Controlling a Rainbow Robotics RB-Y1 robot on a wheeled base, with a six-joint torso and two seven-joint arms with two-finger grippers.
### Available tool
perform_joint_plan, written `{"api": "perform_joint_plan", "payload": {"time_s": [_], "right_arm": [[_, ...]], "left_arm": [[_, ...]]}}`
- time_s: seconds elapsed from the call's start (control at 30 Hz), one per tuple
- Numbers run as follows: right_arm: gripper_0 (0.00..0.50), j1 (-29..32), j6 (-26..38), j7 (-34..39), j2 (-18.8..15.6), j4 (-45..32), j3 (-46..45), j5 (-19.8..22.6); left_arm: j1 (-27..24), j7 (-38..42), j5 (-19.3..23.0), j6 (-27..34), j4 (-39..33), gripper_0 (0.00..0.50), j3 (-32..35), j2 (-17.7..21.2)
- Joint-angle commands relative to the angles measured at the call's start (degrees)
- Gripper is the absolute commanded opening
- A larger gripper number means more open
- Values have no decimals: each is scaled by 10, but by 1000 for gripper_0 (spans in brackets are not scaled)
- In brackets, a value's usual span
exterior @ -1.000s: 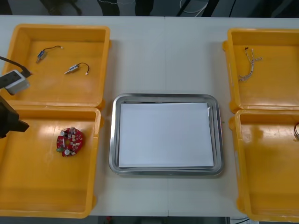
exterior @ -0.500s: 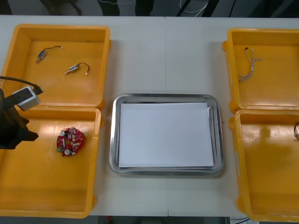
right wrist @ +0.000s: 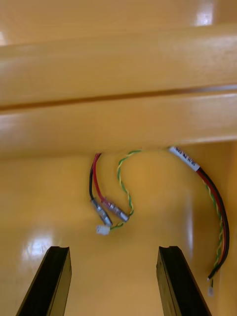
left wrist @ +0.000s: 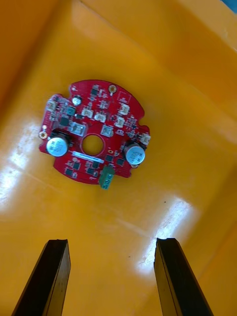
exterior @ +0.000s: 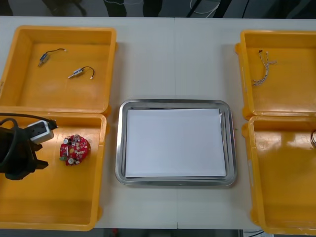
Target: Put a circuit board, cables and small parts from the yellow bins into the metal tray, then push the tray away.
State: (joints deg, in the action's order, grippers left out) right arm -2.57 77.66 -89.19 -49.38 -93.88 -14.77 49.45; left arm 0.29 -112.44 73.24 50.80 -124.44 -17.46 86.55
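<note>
Red circuit board (left wrist: 94, 113) sits nr wide-spread left gripper (left wrist: 111, 243).

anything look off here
Nothing stands out: the round red circuit board lies flat in its yellow bin beyond the open left tool, the metal tray sits square, and the right tool hangs open over coloured cables.

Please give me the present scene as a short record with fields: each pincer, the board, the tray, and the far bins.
left pincer: open, over the near left yellow bin, the board just ahead of it, not touched
right pincer: open, over the near right yellow bin, above cables on its floor
circuit board: red, round, flat on the bin floor
metal tray: middle of the table, white inside, no parts in it
far left bin: two small metal parts
far right bin: one twisted cable
</note>
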Motion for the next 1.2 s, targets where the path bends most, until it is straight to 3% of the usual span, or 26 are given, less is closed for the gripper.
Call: {"api": "perform_joint_plan", "payload": {"time_s": [0.03, 0.27, 0.53, 1.2], "right_arm": [[500, -24, -23, -22, -18, 22, 20, -7], [500, -24, -59, -27, -18, 42, 44, -10], [500, -23, -71, -28, -18, 49, 55, -13], [500, 14, -119, -43, -12, 49, 55, -7]], "left_arm": [[-61, -127, -17, -23, 3, 500, -71, 26], [-151, -135, -42, -40, 25, 500, -173, 16], [-216, -144, -67, -40, 66, 500, -237, -9], [-248, -145, -91, -46, 114, 500, -283, -79]]}}
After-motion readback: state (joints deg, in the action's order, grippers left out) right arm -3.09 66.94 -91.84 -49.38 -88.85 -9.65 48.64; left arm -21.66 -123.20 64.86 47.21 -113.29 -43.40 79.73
